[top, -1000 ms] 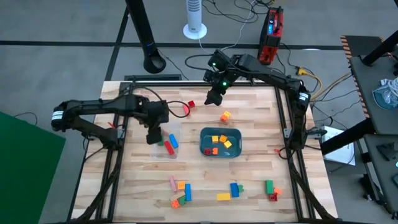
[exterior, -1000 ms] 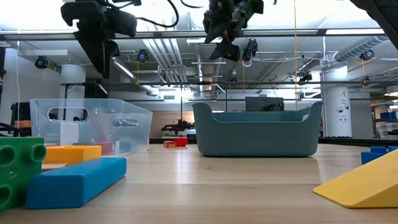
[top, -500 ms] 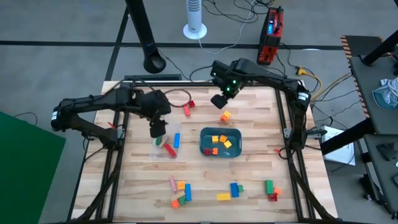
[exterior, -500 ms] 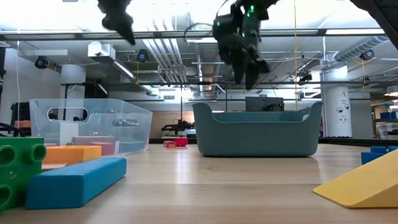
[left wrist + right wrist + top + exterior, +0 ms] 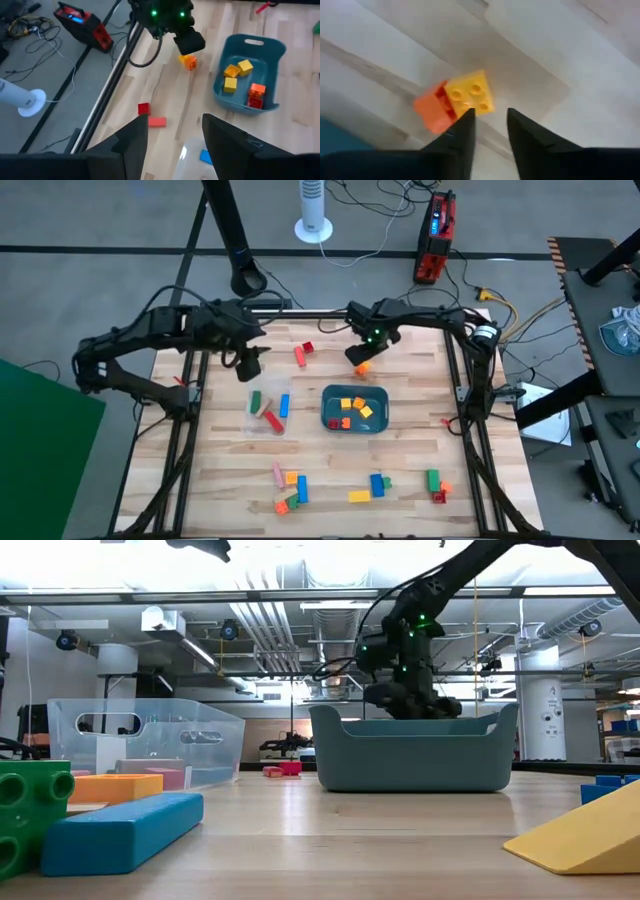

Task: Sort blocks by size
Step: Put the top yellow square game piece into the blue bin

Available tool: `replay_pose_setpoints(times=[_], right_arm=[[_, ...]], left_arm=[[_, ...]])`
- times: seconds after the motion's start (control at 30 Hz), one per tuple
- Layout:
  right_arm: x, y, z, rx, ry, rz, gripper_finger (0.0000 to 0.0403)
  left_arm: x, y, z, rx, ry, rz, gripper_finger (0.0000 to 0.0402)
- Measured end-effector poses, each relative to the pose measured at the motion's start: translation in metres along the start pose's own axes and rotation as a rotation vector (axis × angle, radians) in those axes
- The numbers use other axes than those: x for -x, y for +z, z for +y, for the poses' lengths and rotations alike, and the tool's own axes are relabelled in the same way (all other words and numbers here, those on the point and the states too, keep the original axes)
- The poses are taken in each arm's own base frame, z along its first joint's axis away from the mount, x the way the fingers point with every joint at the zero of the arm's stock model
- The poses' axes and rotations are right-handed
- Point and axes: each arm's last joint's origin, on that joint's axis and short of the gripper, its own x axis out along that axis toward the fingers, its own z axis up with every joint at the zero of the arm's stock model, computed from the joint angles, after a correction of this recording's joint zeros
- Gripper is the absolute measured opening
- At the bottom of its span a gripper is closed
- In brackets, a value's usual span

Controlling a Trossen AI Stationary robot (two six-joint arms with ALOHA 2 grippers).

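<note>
While my right gripper (image 5: 490, 127) hangs low with its fingers parted, I see the yellow-and-orange block pair (image 5: 454, 101) on the wood just past the fingertips, untouched, behind the teal tray (image 5: 327, 416). That tray holds yellow, orange and red cubes (image 5: 352, 409); the clear container (image 5: 252, 417) holds longer bars (image 5: 271, 411). My left gripper (image 5: 175, 135) hovers open above that container's far edge.
</note>
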Motion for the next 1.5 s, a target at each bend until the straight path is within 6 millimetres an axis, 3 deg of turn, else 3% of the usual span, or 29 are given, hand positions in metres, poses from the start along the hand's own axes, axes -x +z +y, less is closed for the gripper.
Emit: replay_pose_setpoints(times=[0.2, 0.43, 0.8, 1.17, 1.3, 1.5], right_arm=[[-0.007, 0.002, 0.005, 0.021, 0.030, -0.057, 0.0015], [-0.010, 0.001, 0.012, 0.015, 0.053, -0.088, 0.0010], [-0.023, -0.009, 0.006, 0.010, 0.020, -0.044, 0.0012], [0.007, -0.018, 0.000, 0.139, -0.053, -0.037, 0.0013], [0.006, -0.021, -0.003, 0.235, -0.044, 0.018, 0.0031], [-0.001, -0.020, -0.004, 0.299, -0.074, 0.018, 0.0122]], left_arm=[[-0.002, 0.000, 0.000, -0.001, 0.024, 0.006, 0.0173], [-0.008, 0.001, -0.001, -0.001, 0.025, 0.023, 0.0173], [-0.010, 0.001, -0.002, -0.002, 0.025, 0.030, 0.0173], [-0.010, 0.001, -0.002, 0.015, 0.026, 0.031, 0.0173], [-0.010, 0.001, -0.002, 0.008, 0.026, 0.031, 0.0173], [-0.010, 0.001, -0.002, -0.002, 0.025, 0.032, 0.0173]])
